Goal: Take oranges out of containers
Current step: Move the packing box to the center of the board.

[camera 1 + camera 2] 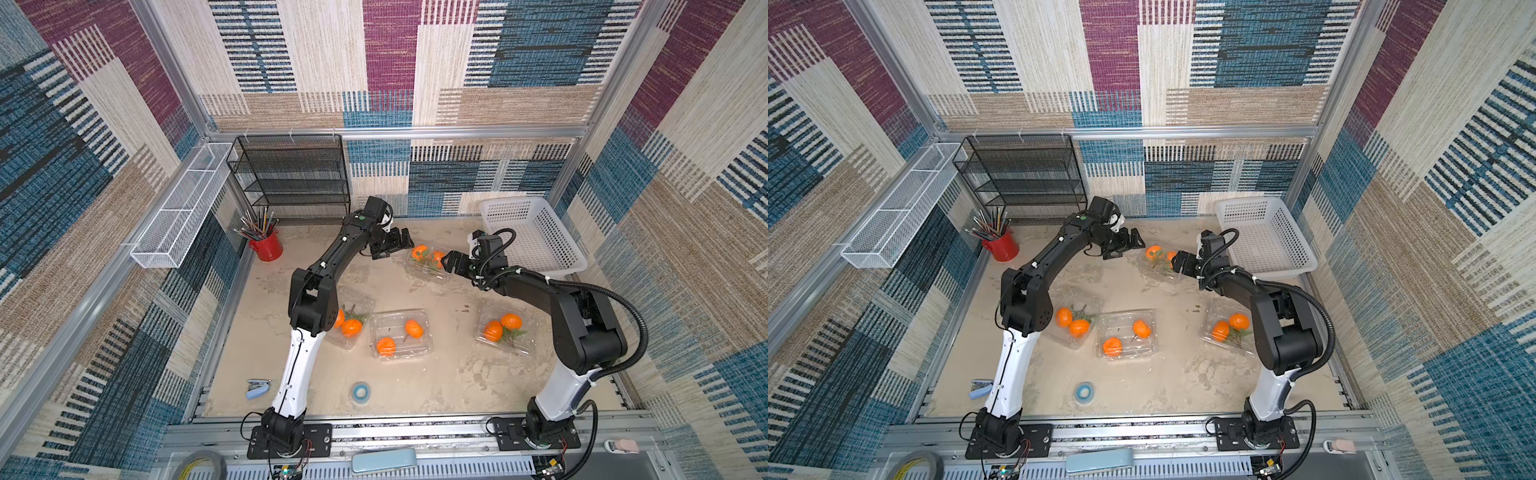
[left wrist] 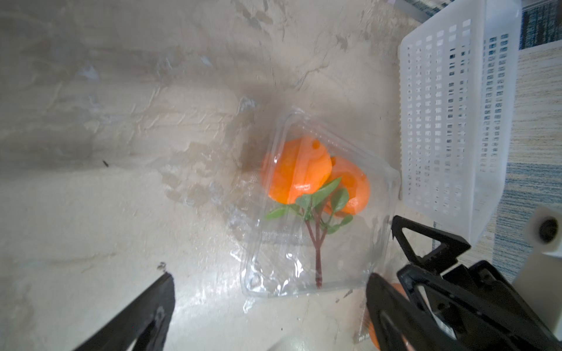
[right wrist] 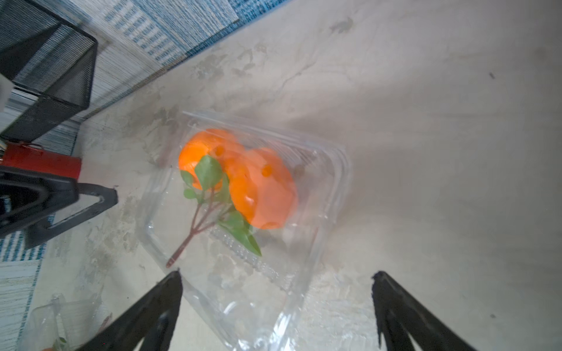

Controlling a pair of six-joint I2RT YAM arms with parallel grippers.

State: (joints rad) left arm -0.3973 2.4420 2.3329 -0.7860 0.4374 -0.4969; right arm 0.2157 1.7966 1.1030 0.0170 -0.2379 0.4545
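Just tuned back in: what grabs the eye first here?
Bright oranges inside four clear clamshell boxes dot the beige table. The left pincer and right pincer, both open, flank the far clamshell box, next to the white perforated basket.

Lab test cell: aluminium frame (image 1: 399,132), carpet-lined walls (image 1: 390,62)

**Table** (image 1: 415,386): beige, mottled, scuffed top.

Lying on it:
- black mesh rack (image 1: 297,178), back left corner
- red cup (image 1: 267,246) of pencils, just in front of the rack
- white perforated basket (image 1: 532,237), back right
- four clear containers: far container (image 1: 415,275) near the basket; left container (image 1: 347,343), middle container (image 1: 422,349) and right container (image 1: 521,345) in a loose row mid-table
- blue stapler (image 1: 257,387) and blue tape roll (image 1: 360,391), near the front edge
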